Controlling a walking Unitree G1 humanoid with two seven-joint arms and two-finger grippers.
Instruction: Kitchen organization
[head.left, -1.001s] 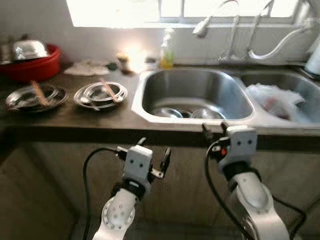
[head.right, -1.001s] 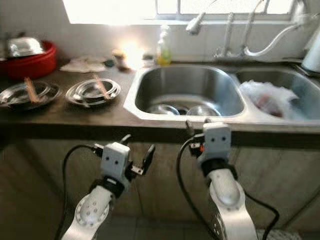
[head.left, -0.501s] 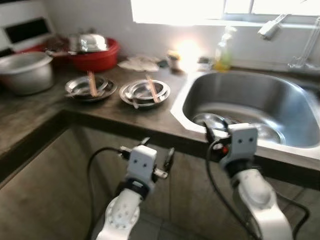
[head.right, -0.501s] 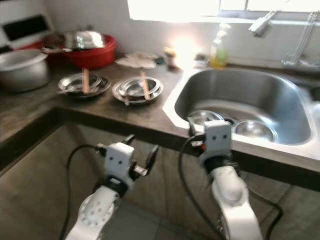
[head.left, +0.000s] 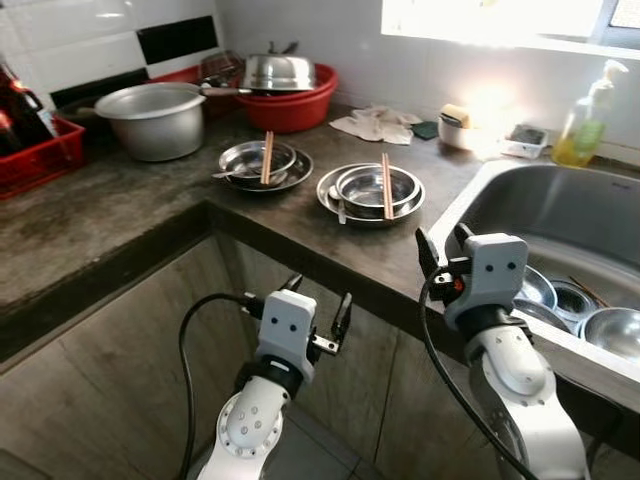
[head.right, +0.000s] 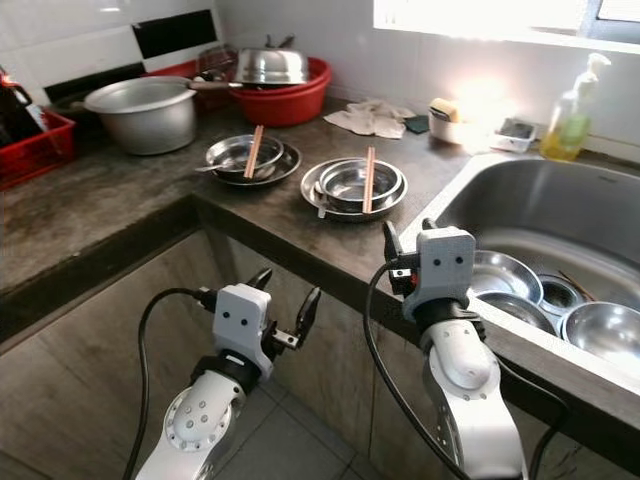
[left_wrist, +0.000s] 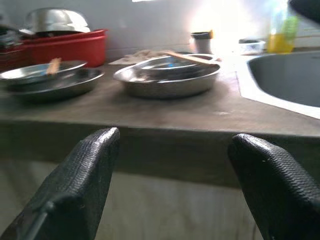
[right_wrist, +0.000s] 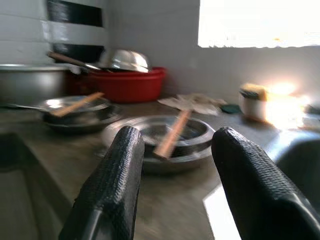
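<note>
On the table (head.left: 120, 215) a big pot (head.left: 155, 118) stands far left, then a red basin (head.left: 290, 100). Two stacked metal dishes (head.left: 255, 165) and (head.left: 372, 192) each carry chopsticks. My left tool (head.left: 318, 312) is about level with the table edge, fingers spread. My right tool (head.left: 443, 250) hovers at the edge, spread too. The sink (head.left: 600, 300) holds bowls.

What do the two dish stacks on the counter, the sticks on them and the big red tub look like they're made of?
Dish stacks: likely stainless steel, shiny and reflective. Sticks: probably wood or bamboo, matte tan. Red tub: looks like plastic, with a smooth, even colour.
</note>
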